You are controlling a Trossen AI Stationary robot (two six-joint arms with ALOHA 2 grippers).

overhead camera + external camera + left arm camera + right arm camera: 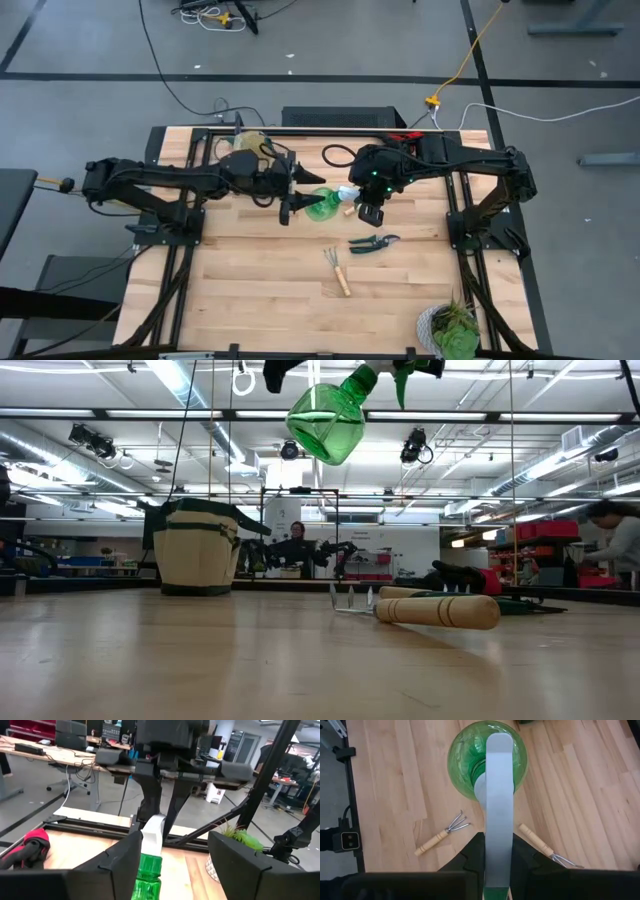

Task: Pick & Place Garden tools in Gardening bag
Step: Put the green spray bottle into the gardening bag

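Observation:
The bright green spray bottle (322,203) with a white head hangs tilted high above the table's middle, its round body (325,420) lowest. My right gripper (499,855) is shut on the white head. My left gripper (172,842) is open, with its fingers pointing towards the bottle. The beige gardening bag (197,545) stands upright at the far left. Two wooden-handled rakes (442,832) (545,847) and the pruning shears (375,243) lie flat on the table. The red-and-black gloves (30,845) lie near the far edge. My right gripper pinches the bottle's long white handle (497,820) between its two fingers, which come slanting down from the table's right and lie along it. The bottle hangs beyond the fingers, tilted and clear of the table. Whether my left gripper touches the bottle, I cannot tell.
A leafy potted plant (452,330) stands at the near right corner. Bare wood lies along the near left of the table (240,300). In the room beyond, people sit at desks (295,545).

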